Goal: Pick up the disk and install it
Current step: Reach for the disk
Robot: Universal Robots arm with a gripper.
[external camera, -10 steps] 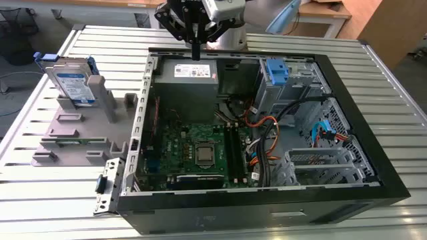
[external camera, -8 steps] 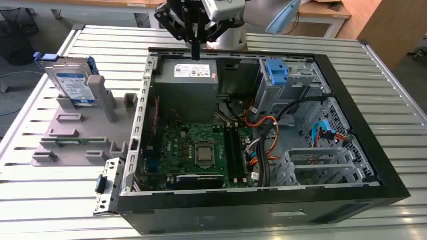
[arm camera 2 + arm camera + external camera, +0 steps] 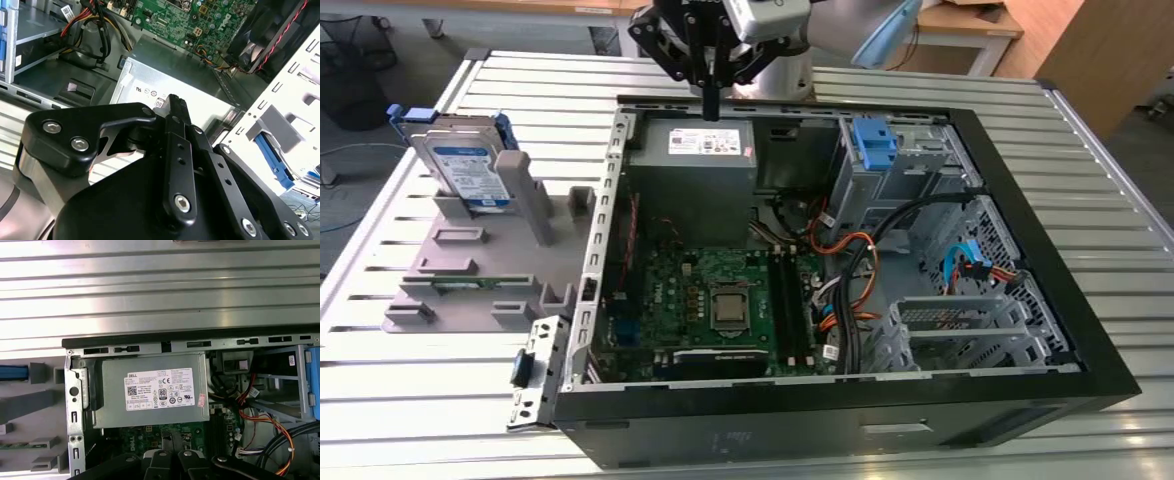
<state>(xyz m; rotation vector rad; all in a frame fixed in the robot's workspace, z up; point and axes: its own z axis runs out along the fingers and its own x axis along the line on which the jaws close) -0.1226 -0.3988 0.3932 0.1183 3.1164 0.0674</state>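
Observation:
The disk (image 3: 463, 163), silver with a white-and-blue label and blue side rails, stands upright in a grey holder (image 3: 470, 262) at the exterior view's left, outside the open computer case (image 3: 854, 400). My gripper (image 3: 710, 108) hangs above the far edge of the case, over the grey power-supply box (image 3: 703, 150), well apart from the disk. In the second wrist view its black fingers (image 3: 175, 107) are pressed together with nothing between them, so the gripper (image 3: 174, 100) is shut and empty.
Inside the case lie a green motherboard (image 3: 714, 300), orange and black cables (image 3: 854, 255) and a metal drive cage (image 3: 914, 165) with an upright blue latch (image 3: 874, 140). The case rests on a slatted metal table (image 3: 1067, 150). The power-supply box (image 3: 155, 390) fills the case's corner.

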